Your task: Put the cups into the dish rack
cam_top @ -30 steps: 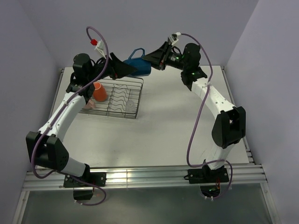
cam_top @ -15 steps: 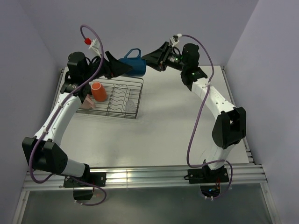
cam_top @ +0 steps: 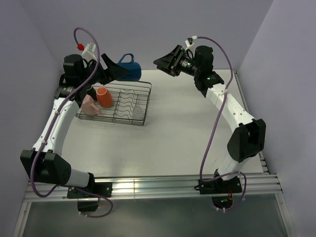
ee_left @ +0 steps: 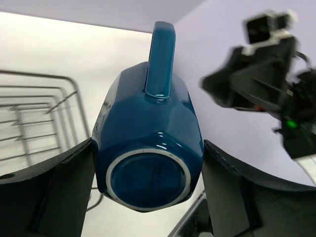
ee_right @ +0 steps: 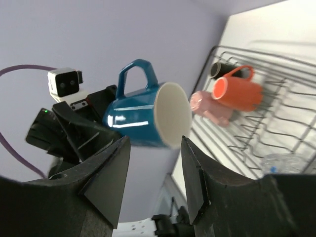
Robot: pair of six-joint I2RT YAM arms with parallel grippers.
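Note:
My left gripper (cam_top: 123,73) is shut on the blue cup (cam_top: 129,68) and holds it in the air above the far edge of the dish rack (cam_top: 143,94). In the left wrist view the cup's base (ee_left: 148,180) sits between my fingers, handle up. My right gripper (cam_top: 163,61) is open and empty, to the right of the blue cup (ee_right: 133,121) and apart from it. In the rack lie an orange cup (cam_top: 104,97), a pink cup (cam_top: 90,104) and a clear glass tumbler (cam_top: 138,112). A dark brown cup (ee_right: 216,69) shows at the rack's far corner in the right wrist view.
The rack stands at the table's far left, near the left wall. Its upright wire dividers (cam_top: 123,101) run across its middle. The back wall is close behind both grippers.
My left gripper has carried the blue cup to the left, away from my right gripper. The right gripper has drawn back a little to the right.

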